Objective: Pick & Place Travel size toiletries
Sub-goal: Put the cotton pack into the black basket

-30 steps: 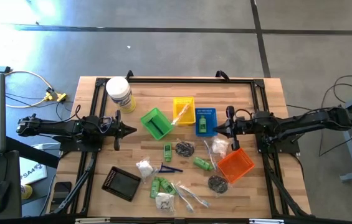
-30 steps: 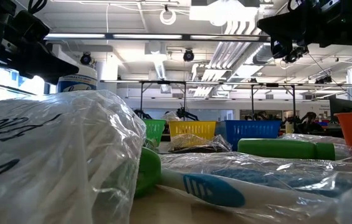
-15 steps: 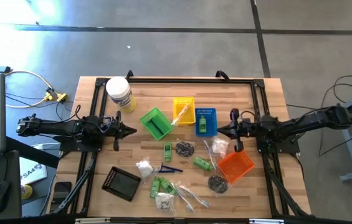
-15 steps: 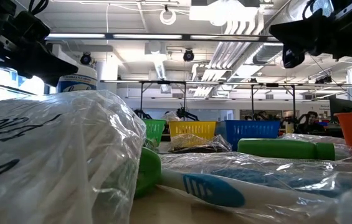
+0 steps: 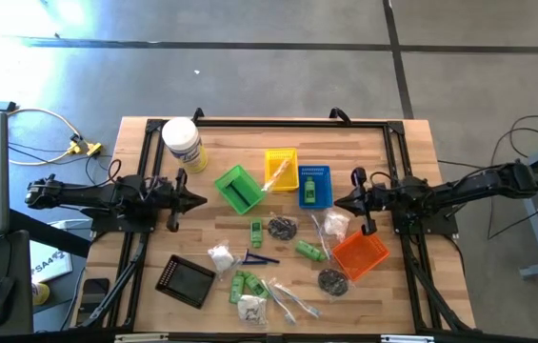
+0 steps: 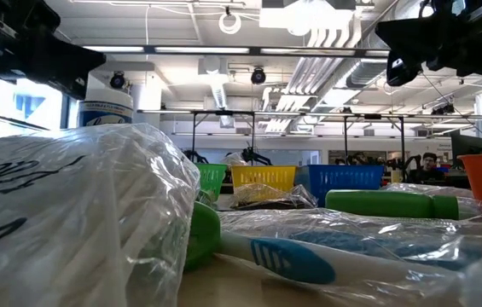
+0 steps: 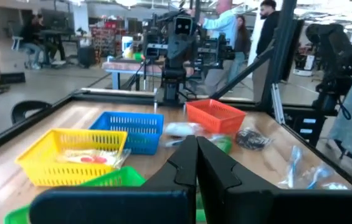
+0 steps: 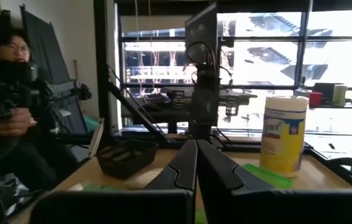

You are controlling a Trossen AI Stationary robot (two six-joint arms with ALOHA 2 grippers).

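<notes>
The toiletries lie scattered on the table's near middle: green bottles [image 5: 308,251] [image 5: 243,283], dark round pieces [image 5: 282,227] [image 5: 332,280], white packets [image 5: 221,255] [image 5: 250,308], clear toothbrushes [image 5: 288,298] and a thin dark piece [image 5: 259,258]. One green item sits in the blue basket [image 5: 314,185]. My left gripper [image 5: 202,199] [image 7: 196,155] hovers shut above the table's left side, beside the green basket [image 5: 238,188]. My right gripper [image 5: 337,203] [image 8: 196,158] hovers shut right of the blue basket, above a wrapped packet [image 5: 333,225]. Neither holds anything.
A yellow basket [image 5: 281,169] holding a packet stands between the green and blue ones. An orange basket [image 5: 360,253] sits below the right arm, a black tray [image 5: 186,279] near left, a big white jar [image 5: 182,143] far left. People stand beyond the table.
My right gripper has drawn back a little toward the table's right edge and its wrist has rolled slightly. My left gripper has risen a little and turned slightly. Both stay shut. No toiletry has moved.
</notes>
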